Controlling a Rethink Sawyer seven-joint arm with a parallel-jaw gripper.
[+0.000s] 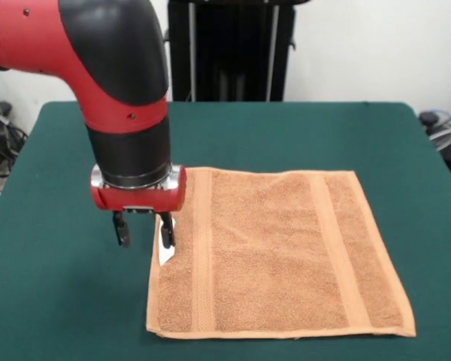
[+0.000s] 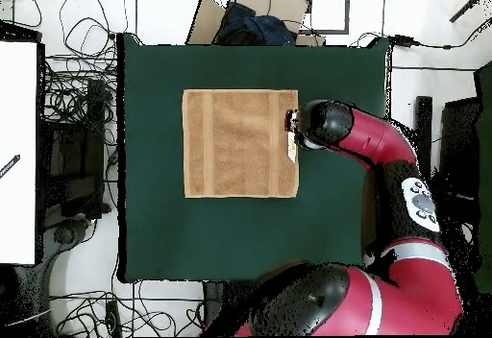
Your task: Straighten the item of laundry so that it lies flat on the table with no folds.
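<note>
The tan-orange terry towel (image 1: 282, 252) lies spread out nearly flat on the dark green table (image 1: 60, 301), with woven border bands down its left and right sides and a small white tag (image 1: 165, 252) at its left edge. In the overhead view the towel (image 2: 235, 143) is a neat square near the table's far middle. My gripper (image 1: 143, 229) hangs over the towel's left edge, fingers apart and holding nothing, with one fingertip (image 1: 166, 235) just above the tag. In the overhead view the arm's wrist (image 2: 322, 125) covers the gripper at the towel's right edge.
The table's edge (image 2: 123, 161) is ringed by cables and equipment on the floor. A white surface (image 2: 19, 152) stands at the left of the overhead view. A dark rack (image 1: 229, 49) stands behind the table.
</note>
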